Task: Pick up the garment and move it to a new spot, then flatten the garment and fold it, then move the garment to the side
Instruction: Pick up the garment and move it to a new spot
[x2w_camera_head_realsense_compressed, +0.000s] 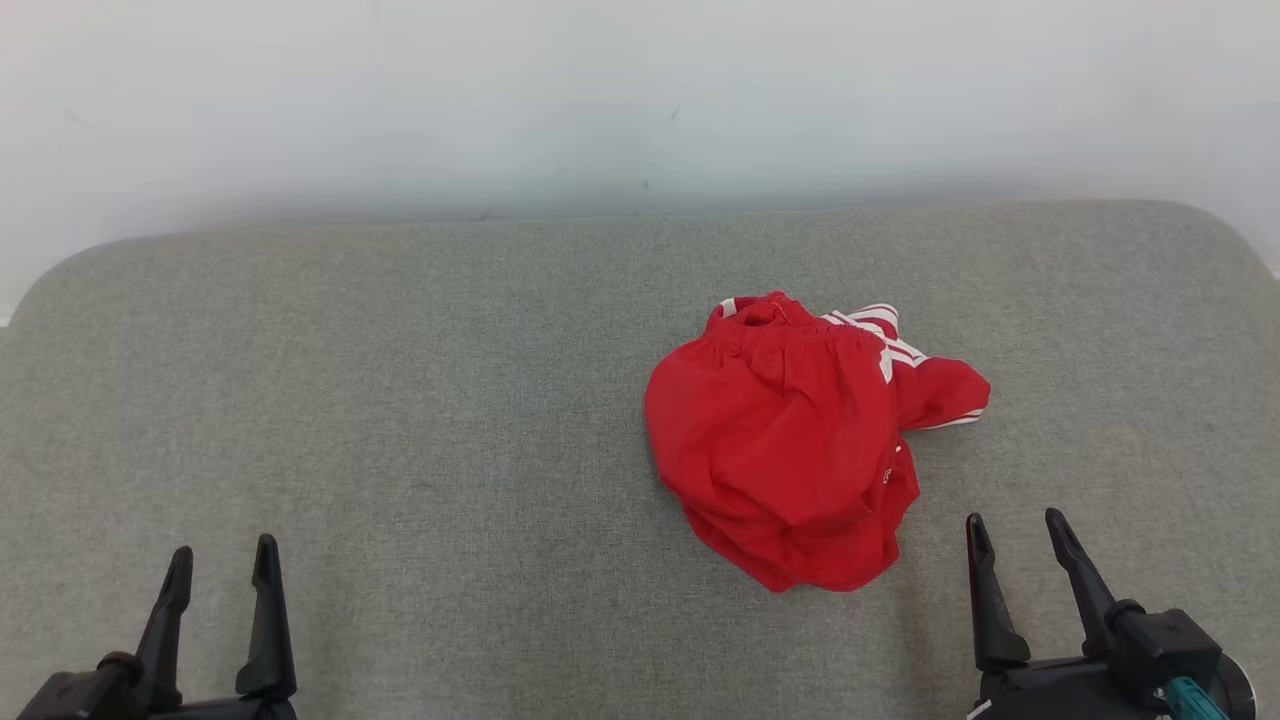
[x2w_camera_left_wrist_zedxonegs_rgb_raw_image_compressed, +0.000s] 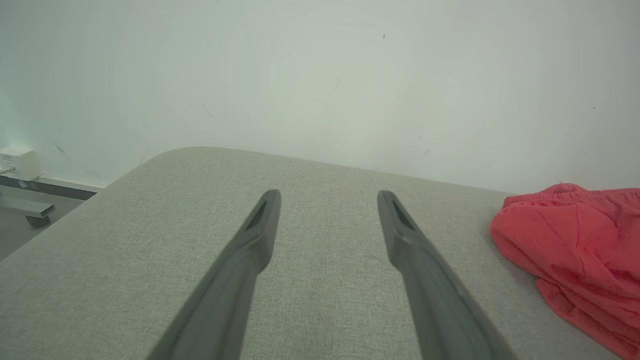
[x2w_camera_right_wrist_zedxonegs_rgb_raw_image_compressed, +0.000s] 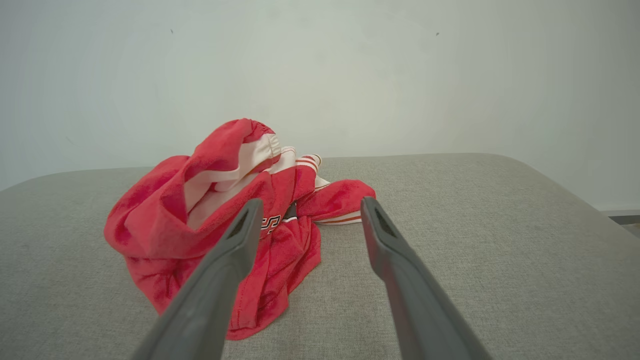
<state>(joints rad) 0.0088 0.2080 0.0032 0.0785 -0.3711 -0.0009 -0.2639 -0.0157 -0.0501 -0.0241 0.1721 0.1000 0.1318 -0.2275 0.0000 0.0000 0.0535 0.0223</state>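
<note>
The left claw (x2w_camera_head_realsense_compressed: 225, 547) and right claw (x2w_camera_head_realsense_compressed: 1014, 518) stand wide open and empty, with nothing lifted yet. The crumpled garment (x2w_camera_head_realsense_compressed: 790, 440) lies on the tabletop (x2w_camera_head_realsense_compressed: 400, 400) just ahead-left of the right claw, which seems better placed to pick it up.

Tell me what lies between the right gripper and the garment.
Only bare grey padded surface, seen in the head view; the right gripper sits apart from the garment.

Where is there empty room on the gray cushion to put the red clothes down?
Biggest bare patch: the gray cushion left of the red garment, ahead of the left gripper. A smaller strip lies right of the garment, toward the rounded edge. Tightest: between the garment and the right gripper.
</note>
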